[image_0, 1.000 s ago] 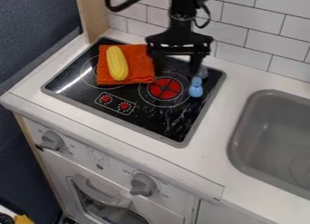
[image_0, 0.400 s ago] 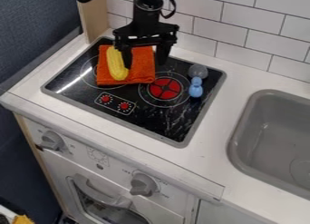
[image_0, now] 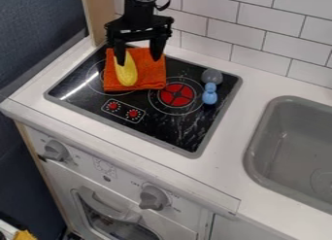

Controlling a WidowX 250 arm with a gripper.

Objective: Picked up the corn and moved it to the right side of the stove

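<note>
The black gripper (image_0: 139, 60) hangs open over the orange cloth at the back left of the stove, its two fingers wide apart. Yellow corn (image_0: 126, 75) lies lengthwise on the left part of the orange cloth (image_0: 152, 75). One finger covers part of the corn's upper end; whether they touch I cannot tell. Beneath the cloth is the black stove top (image_0: 178, 128), whose right side holds small blue and grey objects.
A blue figure-shaped object (image_0: 209, 94) stands near the stove's right edge, with a grey round object (image_0: 211, 76) just behind it. The grey sink (image_0: 285, 151) is at the right. White tiled wall (image_0: 272, 25) rises behind, and a wooden post (image_0: 100, 15) stands at back left.
The gripper has moved left across the back of the stove, from near the blue and grey objects to over the cloth and corn. The corn and cloth have stayed put.
</note>
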